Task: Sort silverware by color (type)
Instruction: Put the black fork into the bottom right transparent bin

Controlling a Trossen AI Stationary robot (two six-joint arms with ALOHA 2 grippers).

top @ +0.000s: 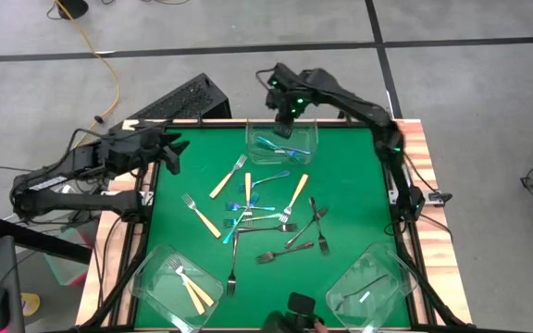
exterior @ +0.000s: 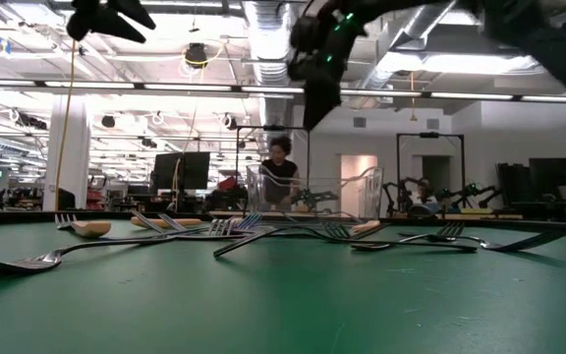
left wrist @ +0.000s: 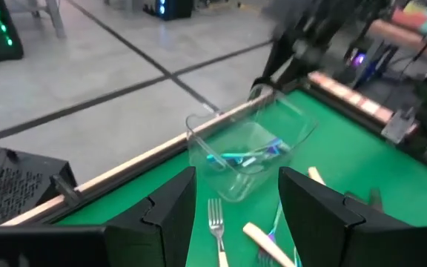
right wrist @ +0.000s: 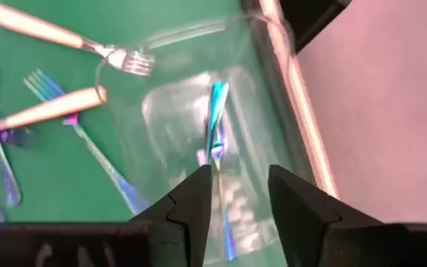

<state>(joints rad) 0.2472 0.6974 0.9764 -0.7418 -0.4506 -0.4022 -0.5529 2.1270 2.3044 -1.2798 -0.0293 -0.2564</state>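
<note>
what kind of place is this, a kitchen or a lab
Most likely a robotics lab or open workshop, not a kitchen: the green table stands on a bare concrete floor, the low view shows exposed ceiling ducts and rows of monitors, and another robot arm behind.

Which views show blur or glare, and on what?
Right wrist view: the blue forks in the clear tub smear with motion blur. Left wrist view: far background blurred. Low view: bright ceiling lights glare; the near green table is soft.
</note>
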